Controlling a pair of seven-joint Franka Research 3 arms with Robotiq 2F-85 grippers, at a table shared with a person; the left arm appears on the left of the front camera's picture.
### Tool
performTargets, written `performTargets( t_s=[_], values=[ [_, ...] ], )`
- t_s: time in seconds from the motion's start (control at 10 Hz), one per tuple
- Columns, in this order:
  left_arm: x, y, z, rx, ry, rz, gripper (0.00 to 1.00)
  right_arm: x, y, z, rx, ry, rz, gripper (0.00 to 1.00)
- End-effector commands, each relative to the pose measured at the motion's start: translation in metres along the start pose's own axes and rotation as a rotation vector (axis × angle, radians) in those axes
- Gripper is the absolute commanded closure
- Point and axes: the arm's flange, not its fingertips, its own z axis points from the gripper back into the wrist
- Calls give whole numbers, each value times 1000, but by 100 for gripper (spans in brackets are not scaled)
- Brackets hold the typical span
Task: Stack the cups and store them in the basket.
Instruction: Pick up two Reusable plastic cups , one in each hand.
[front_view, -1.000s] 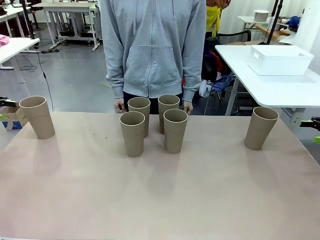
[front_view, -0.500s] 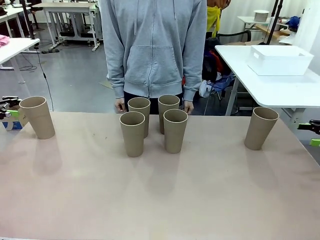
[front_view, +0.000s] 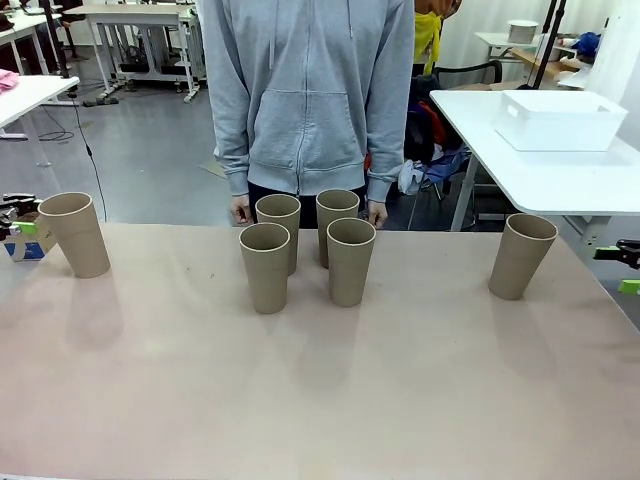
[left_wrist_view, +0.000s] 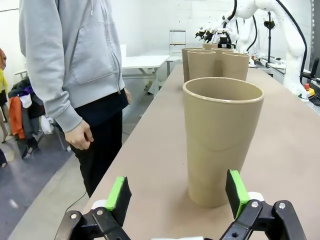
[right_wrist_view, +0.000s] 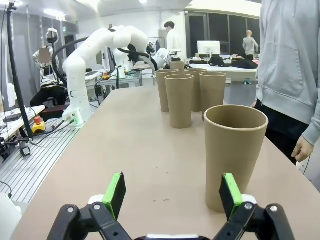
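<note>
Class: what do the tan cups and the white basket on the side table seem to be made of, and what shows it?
Cups: probably cardboard or moulded paper fibre, going by the matte tan-brown surface with no shine and the thick plain rims. Basket: likely plastic, going by the smooth, even white walls and rolled rim.

Upright tan cup (left_wrist_view: 222, 140) just beyond the left hand (left_wrist_view: 177, 194), jaws wide apart.
</note>
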Motion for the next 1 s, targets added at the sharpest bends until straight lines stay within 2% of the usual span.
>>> performTargets(
  t_s=[0.0, 0.3, 0.9],
  values=[
    [3, -15, 10, -3, -33, -38, 0, 0, 6, -17, 31, 16, 42, 0],
    [3, -18, 11, -3, -24, -67, 0, -12, 2, -44, 27, 19, 22, 0],
    [-13, -23, 3, 74, -2, -103, 0, -26, -25, -64, -134, -19, 37, 0]
  ],
)
